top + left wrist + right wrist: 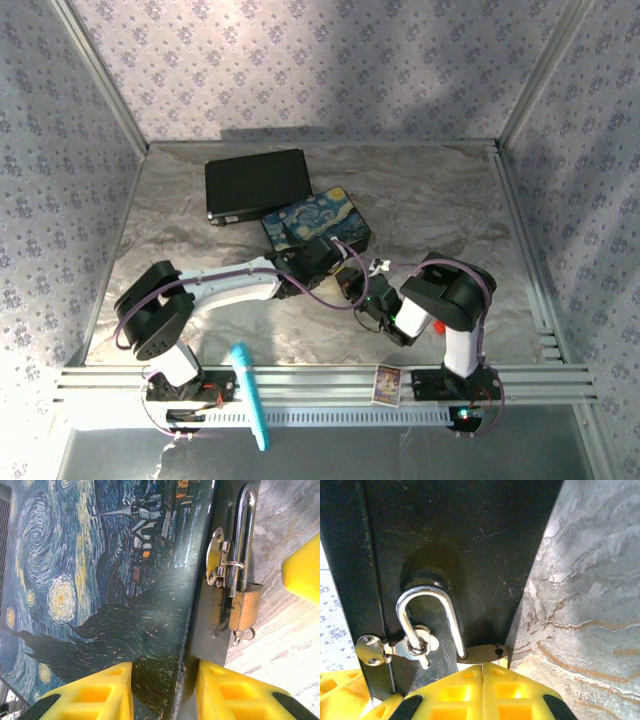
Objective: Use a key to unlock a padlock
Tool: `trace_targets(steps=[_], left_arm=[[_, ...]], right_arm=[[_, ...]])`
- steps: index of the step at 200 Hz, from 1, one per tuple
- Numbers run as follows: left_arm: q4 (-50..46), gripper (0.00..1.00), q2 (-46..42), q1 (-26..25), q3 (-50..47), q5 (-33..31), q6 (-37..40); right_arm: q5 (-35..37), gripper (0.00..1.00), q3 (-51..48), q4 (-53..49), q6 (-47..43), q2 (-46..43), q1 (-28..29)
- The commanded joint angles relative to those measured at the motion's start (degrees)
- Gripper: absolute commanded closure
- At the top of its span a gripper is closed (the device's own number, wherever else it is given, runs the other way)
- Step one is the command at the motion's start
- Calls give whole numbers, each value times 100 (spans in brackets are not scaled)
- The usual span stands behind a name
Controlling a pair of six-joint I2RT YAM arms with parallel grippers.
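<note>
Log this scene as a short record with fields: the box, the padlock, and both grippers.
box: painted, lying on the table
padlock: hooked through the box's hasp
shackle: one leg in the body, the other looks free
left gripper: fingers either side of the box edge, grip unclear
right gripper: shut, tips at the padlock body

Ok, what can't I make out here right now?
The key: too small in the top view; in the right wrist view the shut right claw covers most of the padlock body.
Left wrist view: small ring at the padlock's foot, too small to identify.
Left claw: fingers cut by the bottom edge; grip on the painted box unclear.
</note>
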Motion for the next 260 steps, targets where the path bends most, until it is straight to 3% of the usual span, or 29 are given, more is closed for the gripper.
trace_targets(steps=[1, 31, 66, 171, 202, 219, 235, 250, 260], left_arm=[[-1410, 68, 549, -69, -401, 1132, -114], [-1403, 67, 565, -60, -370, 1143, -140], [-1386, 67, 635, -60, -309, 1215, -146], [-1478, 67, 678, -52, -223, 1232, -140], [-1494, 67, 671, -47, -212, 1230, -146], [-1505, 67, 679, -52, -202, 1242, -128], [-1512, 67, 675, -52, -180, 1258, -118], [-1517, 67, 653, -52, -185, 1268, -123], [-1539, 67, 638, -52, -185, 1265, -119]], right_arm=[[-102, 99, 24, -781, -669, -351, -110], [228, 60, 246, -2524, -1457, -1099, 198], [393, 51, 527, -3626, -1737, -1535, 334], [-38, 49, 923, -2323, -1423, -273, 422], [55, 65, 861, -1631, -944, 262, 415], [54, 66, 834, -1278, -729, 507, 396], [156, 66, 839, -1233, -635, 589, 430], [381, 78, 776, -1332, -643, 510, 457], [510, 80, 687, -1358, -638, 423, 429]])
